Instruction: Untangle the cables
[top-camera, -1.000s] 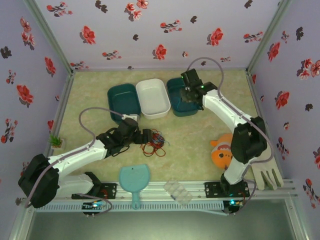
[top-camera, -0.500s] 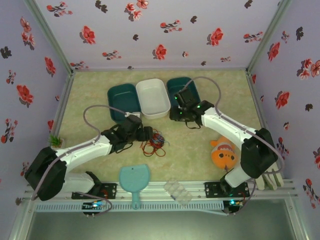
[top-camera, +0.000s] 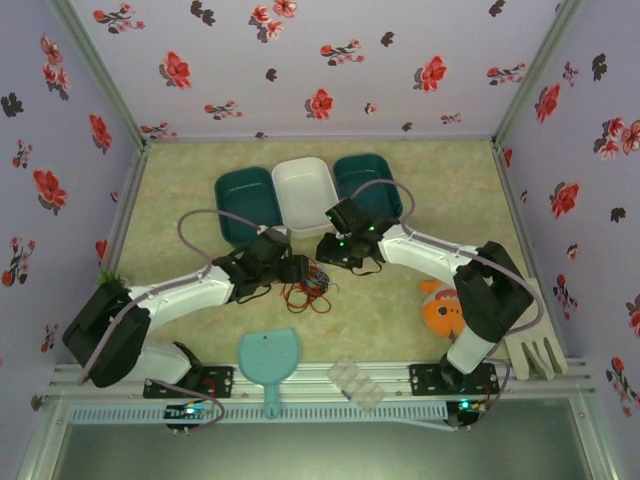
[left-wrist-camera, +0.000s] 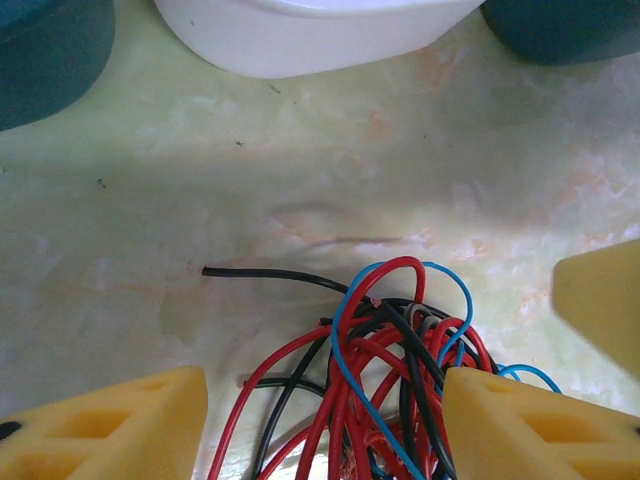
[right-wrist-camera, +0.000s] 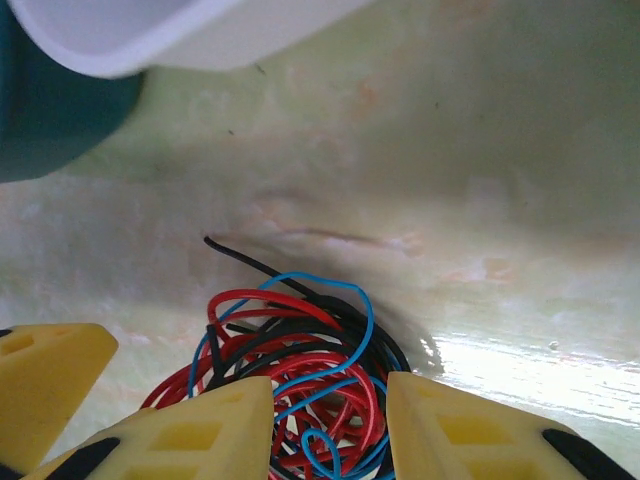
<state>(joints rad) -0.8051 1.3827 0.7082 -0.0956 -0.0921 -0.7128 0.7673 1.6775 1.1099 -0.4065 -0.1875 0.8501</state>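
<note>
Since the left pincer (left-wrist-camera: 320, 400) and right pincer (right-wrist-camera: 328, 400) both straddle the cables (top-camera: 312, 283) in the middle of the counter (top-camera: 380, 312), jaws apart and nothing clamped, I'd have each pinch just one colour. Then pull apart slowly.

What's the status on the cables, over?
Both open: left gripper and right gripper each straddle the cables. Red, black, blue knotted in one tangle. Beyond it the white tray, apart.
</note>
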